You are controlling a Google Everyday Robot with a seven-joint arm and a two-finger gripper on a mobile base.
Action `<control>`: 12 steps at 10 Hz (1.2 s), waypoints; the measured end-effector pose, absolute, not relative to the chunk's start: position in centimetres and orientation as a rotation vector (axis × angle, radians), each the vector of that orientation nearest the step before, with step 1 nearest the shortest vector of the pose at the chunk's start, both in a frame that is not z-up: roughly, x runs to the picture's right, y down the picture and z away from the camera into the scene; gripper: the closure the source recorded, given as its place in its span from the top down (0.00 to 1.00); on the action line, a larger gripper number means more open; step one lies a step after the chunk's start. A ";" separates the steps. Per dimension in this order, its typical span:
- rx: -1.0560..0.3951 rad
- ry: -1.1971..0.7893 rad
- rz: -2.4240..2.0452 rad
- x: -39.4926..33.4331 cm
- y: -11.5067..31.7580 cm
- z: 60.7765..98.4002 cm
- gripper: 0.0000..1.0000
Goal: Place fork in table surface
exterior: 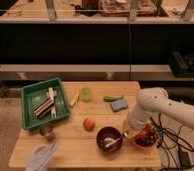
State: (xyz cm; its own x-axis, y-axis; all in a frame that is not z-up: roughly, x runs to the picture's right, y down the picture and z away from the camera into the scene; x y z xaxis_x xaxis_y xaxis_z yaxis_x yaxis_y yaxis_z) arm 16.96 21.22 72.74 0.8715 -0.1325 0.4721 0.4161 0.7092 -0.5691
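Gripper: the gripper (126, 131) is seen low over the table, at the right rim of the dark bowl (102, 134). How far it is opened cannot be told, but the fork is held.
Fork: the fork (111, 142) is seen inside the dark bowl, slim and pale, lying tilted. Its upper end is pointed toward the gripper. Contact with the gripper is made.
Table surface: the table surface (75, 147) is made of light wooden planks, and every object listed is carried by it. The fork is not yet laid on it.
Arm: the white arm (151, 102) is bent down from the right, between the blue sponge (119, 105) and the orange bowl (146, 137).
Orange bowl: placed just right of the dark bowl and filled with dark round fruit.
Orange: the orange (89, 123) is set just left of the dark bowl, apart from it.
Green tray: the green tray (34, 97) is placed at the left. A chunky white utensil (52, 102) and a striped dark item (41, 109) are held in it.
Green cup: the green cup (86, 93) is stood right of the tray, with a yellow item (75, 99) just beside it.
Green vegetable: the green vegetable (112, 98) is laid just behind the blue sponge.
Can: the can (46, 131) is stood near the tray's front edge.
Cloth: the cloth (40, 156) is crumpled at the front left corner.
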 end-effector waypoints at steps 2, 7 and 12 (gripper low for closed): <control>-0.691 -0.441 -0.320 17.3 18.9 70.8 0.19; -0.630 -0.489 -0.358 17.4 14.8 68.2 0.19; -0.591 -0.517 -0.421 16.0 12.5 67.0 0.19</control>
State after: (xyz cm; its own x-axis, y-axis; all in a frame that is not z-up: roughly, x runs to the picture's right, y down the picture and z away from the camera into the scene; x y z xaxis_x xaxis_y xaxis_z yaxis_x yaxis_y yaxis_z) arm 16.04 12.49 67.03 0.7923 -0.2243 0.5674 0.5100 0.7540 -0.4141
